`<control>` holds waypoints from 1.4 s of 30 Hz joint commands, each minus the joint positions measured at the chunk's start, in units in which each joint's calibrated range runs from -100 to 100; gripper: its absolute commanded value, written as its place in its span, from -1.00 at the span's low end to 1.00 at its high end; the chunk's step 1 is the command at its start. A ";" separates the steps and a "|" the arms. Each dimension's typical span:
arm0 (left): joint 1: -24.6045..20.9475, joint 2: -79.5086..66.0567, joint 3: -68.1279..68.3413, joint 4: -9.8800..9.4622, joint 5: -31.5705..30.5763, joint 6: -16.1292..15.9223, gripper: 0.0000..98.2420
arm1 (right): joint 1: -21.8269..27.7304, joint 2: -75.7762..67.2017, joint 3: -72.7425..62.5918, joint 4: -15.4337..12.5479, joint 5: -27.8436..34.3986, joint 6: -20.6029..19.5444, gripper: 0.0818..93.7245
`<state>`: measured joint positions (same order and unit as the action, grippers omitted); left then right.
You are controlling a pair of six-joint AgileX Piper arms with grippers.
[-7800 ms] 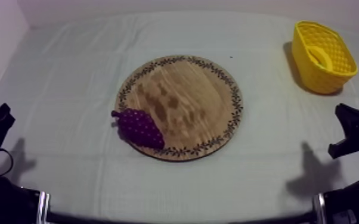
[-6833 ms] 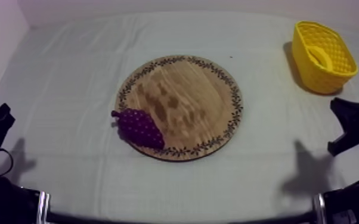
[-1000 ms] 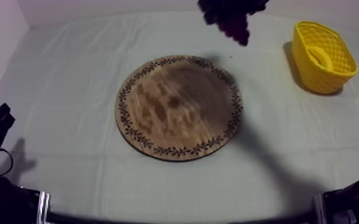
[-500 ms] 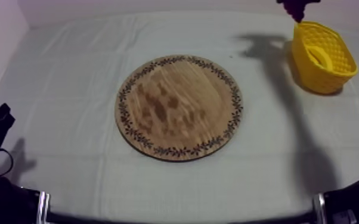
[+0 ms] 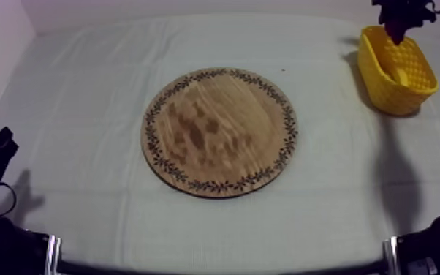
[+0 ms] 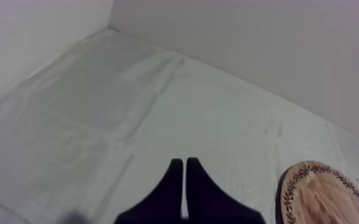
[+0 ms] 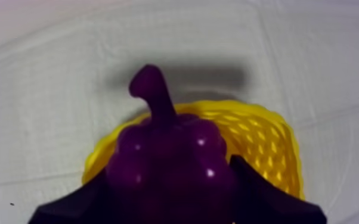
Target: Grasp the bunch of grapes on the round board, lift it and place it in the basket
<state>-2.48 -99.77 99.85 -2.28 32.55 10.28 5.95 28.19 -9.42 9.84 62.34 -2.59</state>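
Bunch of grapes (image 7: 170, 158) being let go by my right claw (image 7: 171, 179), just above the yellow basket (image 5: 384, 84) at the table's (image 5: 84, 88) far right. Wooden board (image 5: 219, 132) mid-table. My left claw (image 6: 185, 165), fingers together, sits low beside the board.

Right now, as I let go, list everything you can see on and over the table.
bunch of grapes: one, purple, over the yellow basket
yellow basket: one, yellow, far right of the table
wooden board: one, brown with a patterned rim, middle of the cloth
cloth: one, grey-white, covering the table
left pincer: one, black, shut on nothing, low over the cloth to the left of the board
right pincer: one, black, opening to let go of the grapes above the basket
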 commanded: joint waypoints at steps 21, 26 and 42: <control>-0.01 0.03 0.04 0.01 0.03 0.00 -1.00 | -4.36 -23.05 20.85 -4.43 -6.60 0.34 0.16; -0.01 0.03 0.04 0.01 0.03 0.00 -1.00 | -7.42 -34.69 26.45 -7.78 -7.27 1.21 -0.12; -0.01 0.03 0.04 0.01 0.03 0.00 -1.00 | -9.14 -71.60 69.31 -20.09 -23.46 11.20 -0.97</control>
<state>-2.48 -99.77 99.85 -2.28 32.55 10.28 -3.21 -35.32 48.00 -10.01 40.62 7.17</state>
